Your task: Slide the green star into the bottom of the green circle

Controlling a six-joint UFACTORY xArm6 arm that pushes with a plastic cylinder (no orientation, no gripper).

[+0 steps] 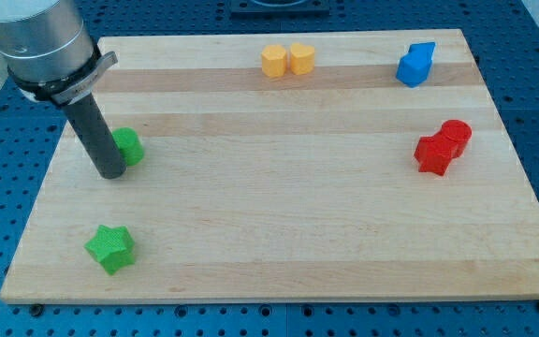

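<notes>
The green star (110,248) lies near the board's bottom left corner. The green circle (128,146) sits above it at the left side of the board, partly hidden by my rod. My tip (112,173) rests on the board right against the circle's lower left side, well above the star and apart from it.
Two yellow blocks (286,60) touch each other at the top middle. Two blue blocks touch at the top right. Two red blocks (443,146) touch at the right side. The wooden board (279,225) lies on a blue perforated table.
</notes>
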